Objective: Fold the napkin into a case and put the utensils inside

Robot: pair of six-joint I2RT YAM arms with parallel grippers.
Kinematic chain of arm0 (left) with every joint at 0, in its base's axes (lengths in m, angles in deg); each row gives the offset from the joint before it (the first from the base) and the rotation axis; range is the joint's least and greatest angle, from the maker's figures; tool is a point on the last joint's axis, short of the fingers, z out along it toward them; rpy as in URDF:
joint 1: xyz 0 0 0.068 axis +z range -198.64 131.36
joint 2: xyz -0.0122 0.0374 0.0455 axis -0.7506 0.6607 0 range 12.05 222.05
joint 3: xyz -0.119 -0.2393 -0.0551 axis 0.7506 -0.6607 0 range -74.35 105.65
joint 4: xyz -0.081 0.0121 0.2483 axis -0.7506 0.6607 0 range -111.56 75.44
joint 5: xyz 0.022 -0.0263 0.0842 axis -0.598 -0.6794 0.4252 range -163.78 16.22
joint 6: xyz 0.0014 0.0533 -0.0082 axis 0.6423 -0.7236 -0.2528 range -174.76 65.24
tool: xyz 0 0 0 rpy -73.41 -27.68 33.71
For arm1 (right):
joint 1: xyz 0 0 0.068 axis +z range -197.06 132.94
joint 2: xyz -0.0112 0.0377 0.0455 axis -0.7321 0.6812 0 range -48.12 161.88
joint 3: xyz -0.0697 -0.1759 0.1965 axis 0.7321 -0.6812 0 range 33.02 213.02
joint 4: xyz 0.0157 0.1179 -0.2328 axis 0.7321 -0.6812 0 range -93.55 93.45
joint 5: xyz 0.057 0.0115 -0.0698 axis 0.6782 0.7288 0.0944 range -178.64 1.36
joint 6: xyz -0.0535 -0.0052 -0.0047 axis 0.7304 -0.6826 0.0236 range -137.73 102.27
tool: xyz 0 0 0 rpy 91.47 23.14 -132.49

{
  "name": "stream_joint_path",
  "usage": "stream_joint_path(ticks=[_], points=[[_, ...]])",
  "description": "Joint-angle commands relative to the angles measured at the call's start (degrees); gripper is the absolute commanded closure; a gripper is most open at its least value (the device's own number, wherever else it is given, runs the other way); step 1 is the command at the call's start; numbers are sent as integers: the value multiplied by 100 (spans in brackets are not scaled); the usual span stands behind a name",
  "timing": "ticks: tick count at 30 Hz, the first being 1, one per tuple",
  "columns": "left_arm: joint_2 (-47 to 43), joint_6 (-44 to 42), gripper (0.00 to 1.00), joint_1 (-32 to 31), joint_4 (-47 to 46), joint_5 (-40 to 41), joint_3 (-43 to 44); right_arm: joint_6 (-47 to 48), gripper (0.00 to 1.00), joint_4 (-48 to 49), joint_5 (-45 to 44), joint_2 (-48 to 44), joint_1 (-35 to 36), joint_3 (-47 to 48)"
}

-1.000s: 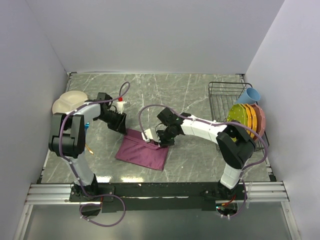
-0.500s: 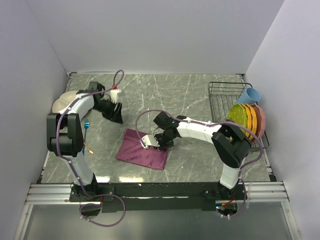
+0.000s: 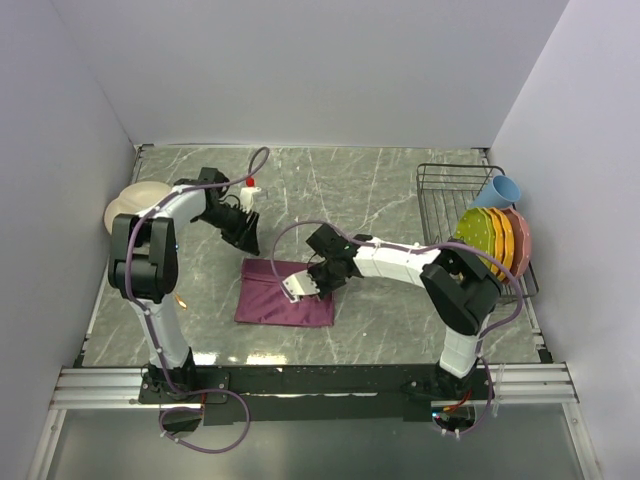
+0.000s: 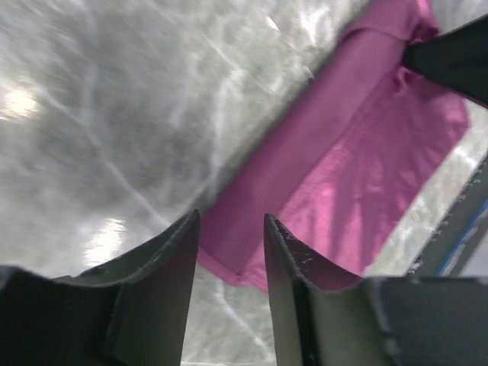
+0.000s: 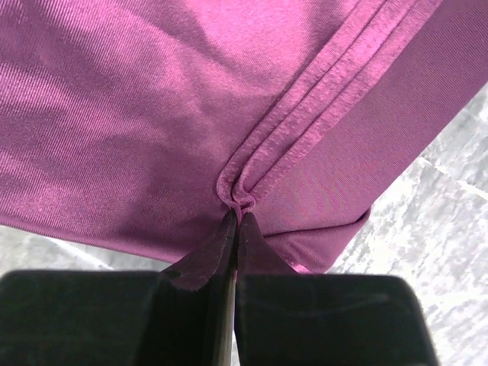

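The maroon-purple napkin [image 3: 270, 300] lies folded as a flat rectangle on the marble table. My right gripper [image 3: 318, 283] is at its right part, shut on a small pinched ridge of the napkin's hem [image 5: 238, 202]. My left gripper [image 3: 246, 236] hovers just beyond the napkin's far left corner, open, with nothing between its fingers [image 4: 164, 282]. Past them the napkin's corner [image 4: 252, 259] shows on the table. A gold sliver of the spoon [image 3: 180, 298] peeks out beside the left arm. The fork is hidden.
A cream divided plate [image 3: 126, 207] sits at the far left by the wall. A black wire dish rack [image 3: 445, 195] at the right holds coloured plates [image 3: 495, 236] and a blue cup [image 3: 501, 188]. Walls close in on three sides.
The right gripper has turned the napkin square to the table edge. The left gripper swung away toward the back, then came back near the napkin's far left corner.
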Motion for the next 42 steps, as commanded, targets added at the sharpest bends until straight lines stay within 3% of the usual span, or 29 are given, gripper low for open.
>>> stream_joint_path(ticks=[1, 9, 18, 20, 21, 22, 24, 26, 35, 42], points=[[-551, 415, 57, -165, -359, -414, -323, 594, 100, 674, -111, -357, 33, -575], [-516, 944, 65, -551, -984, -362, -718, 805, 100, 1149, 21, -656, 24, -1068], [-200, 1119, 80, -833, -905, 253, -1027, 832, 100, 1588, -5, -954, 15, -1411], [-156, 1137, 81, -886, -853, 368, -1062, 736, 92, 1659, -49, -1121, 15, -1464], [-164, 1250, 82, -903, -879, 412, -1149, 648, 81, 1668, -84, -1174, 15, -1446], [-191, 1260, 82, -921, -923, 430, -1202, 543, 75, 1633, -111, -1236, 6, -1411], [-226, 1356, 83, -947, -975, 500, -1351, 182, 56, 1389, -128, -1438, -2, -1210], [-261, 1418, 85, -956, -1081, 570, -1449, -334, 51, 1247, -85, -1683, -46, -1008], [-200, 1577, 86, -956, -1160, 571, -1493, -2741, 46, 200, -14, -2677, -195, -699], [-288, 1673, 85, -983, -1222, 526, -1546, -5361, 51, 323, -287, -1941, -599, -6]])
